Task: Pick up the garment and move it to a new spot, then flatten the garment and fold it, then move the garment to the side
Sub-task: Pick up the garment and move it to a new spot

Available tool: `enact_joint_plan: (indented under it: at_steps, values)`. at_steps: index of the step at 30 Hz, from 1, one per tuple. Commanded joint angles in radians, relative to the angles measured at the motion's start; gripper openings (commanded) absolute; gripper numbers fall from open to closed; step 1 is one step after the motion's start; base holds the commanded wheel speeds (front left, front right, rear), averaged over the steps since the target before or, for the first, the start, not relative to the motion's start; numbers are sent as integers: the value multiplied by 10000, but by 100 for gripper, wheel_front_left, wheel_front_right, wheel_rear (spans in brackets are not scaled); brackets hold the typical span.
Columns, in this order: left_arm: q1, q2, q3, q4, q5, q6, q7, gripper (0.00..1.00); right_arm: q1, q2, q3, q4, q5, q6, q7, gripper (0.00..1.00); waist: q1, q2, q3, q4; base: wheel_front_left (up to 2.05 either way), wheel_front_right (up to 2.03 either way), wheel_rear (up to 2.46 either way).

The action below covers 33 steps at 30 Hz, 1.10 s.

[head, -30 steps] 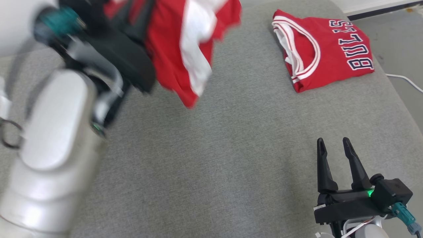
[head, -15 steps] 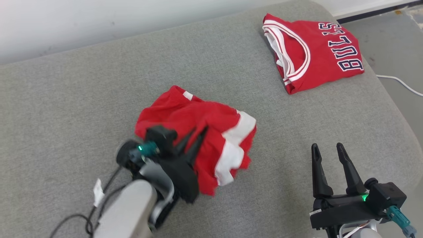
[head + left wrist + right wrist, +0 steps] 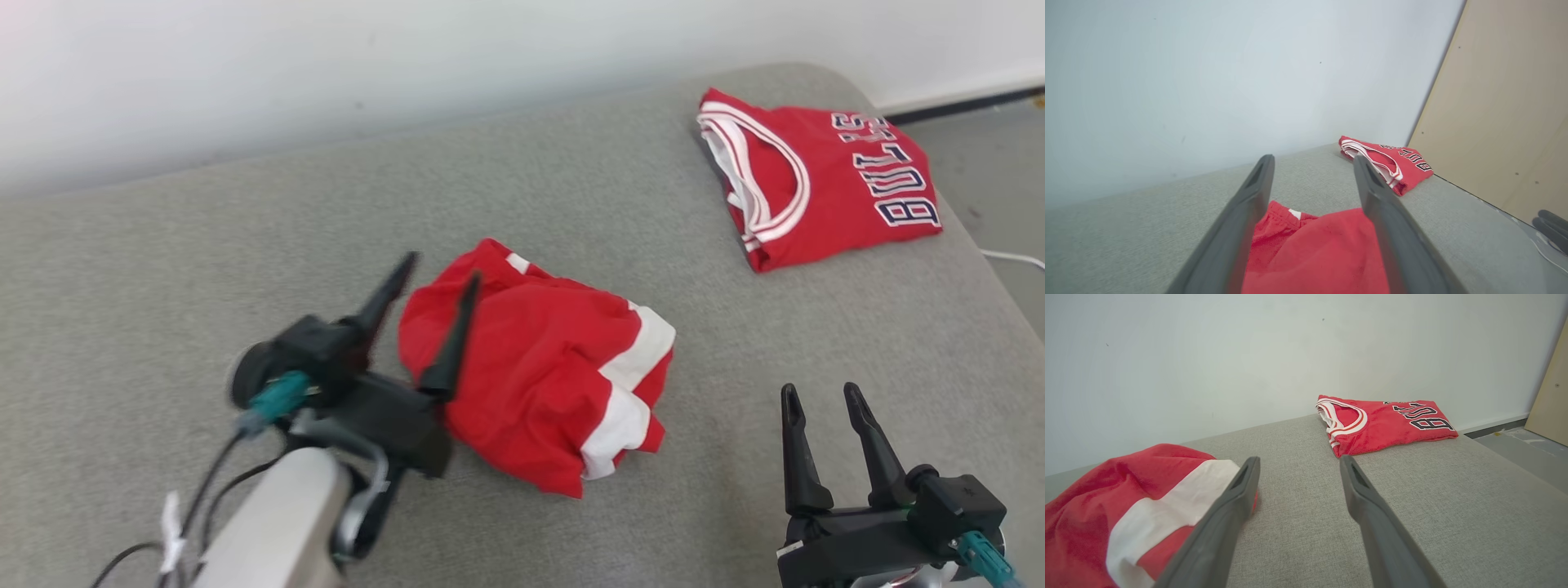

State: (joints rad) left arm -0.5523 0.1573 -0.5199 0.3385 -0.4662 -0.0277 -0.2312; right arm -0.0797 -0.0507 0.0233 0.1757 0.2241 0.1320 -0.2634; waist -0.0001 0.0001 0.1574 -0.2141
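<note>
The garment [image 3: 539,384] lies in a crumpled red-and-white heap near the middle of the grey cushion [image 3: 245,245], a little toward the near edge and well apart from every corner. The cushion runs wide and bare to the left and to the far edge, where it meets the pale wall [image 3: 326,65].

In the far right corner sits a second piece, a folded red jersey [image 3: 824,184] with dark lettering. It is squared off and flat, and it is well apart from the heap.

The left gripper [image 3: 443,268] hangs at the heap's left edge with its fingers spread wide. In the left wrist view the red cloth lies below and between them, but it is not pinched, and I cannot tell whether a finger brushes it. The right gripper [image 3: 820,390] waits by the near right edge, also wide open and holding nothing, just beside the heap's white-banded end.

As for progress, the garment rests on the cushion with no grip on it, so the first step looks finished, provided this middle spot is the one intended. Everything else is left:

- The cloth is bunched and doubled over itself, so it is not yet flattened.
- No fold has been made.
- The move to the side has not begun — most likely toward the folded jersey's corner.
</note>
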Motion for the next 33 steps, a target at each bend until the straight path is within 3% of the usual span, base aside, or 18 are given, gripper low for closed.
enact_joint_plan:
  at_steps: [1,10,16,22,33]
  values:
    - [365,278,326,-208,104,200,-165,100,154,5,-36,7,-142,-30,-11,100,1,-1,-468,480,0,0,0]
    - [1886,1664,2069,-1363,183,987,-336,100,395,4,-78,-11,-292,-30,-11,100,1,-1,-859,1046,0,0,0]
    - [3601,1958,3133,-2461,417,1293,-327,100,559,4,-136,-92,-331,-30,56,100,1,-1,-1071,1313,0,0,0]
    - [4701,1823,3549,-2900,445,1146,-329,100,744,-32,-149,-226,-337,-30,200,100,1,-1,-1169,1573,0,0,0]
    - [5849,1061,4556,-3058,718,989,-329,100,1063,-39,107,-429,-266,-30,449,100,1,-1,-1192,1908,0,0,0]
